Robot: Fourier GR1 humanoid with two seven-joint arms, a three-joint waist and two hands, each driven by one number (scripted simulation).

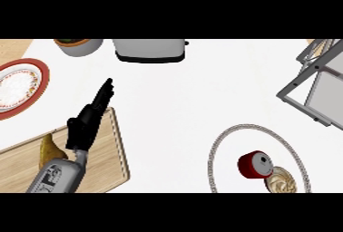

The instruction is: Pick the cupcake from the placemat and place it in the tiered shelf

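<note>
The cupcake [263,169] stands upright on the round white placemat [227,140] at the lower right, a red can to its left and its tan swirled top facing up. The grey tiered shelf [315,84] stands at the right edge, apart from the placemat. My left hand [90,120] shows at the left with straight fingers pointing up and away, hovering over a wooden cutting board, far from the cupcake. My right hand does not show.
A wooden cutting board [107,158] with a pear [48,152] lies at the lower left. A red-rimmed plate [20,86] sits at the left edge. A potted plant [79,46] and a toaster [150,50] stand along the back.
</note>
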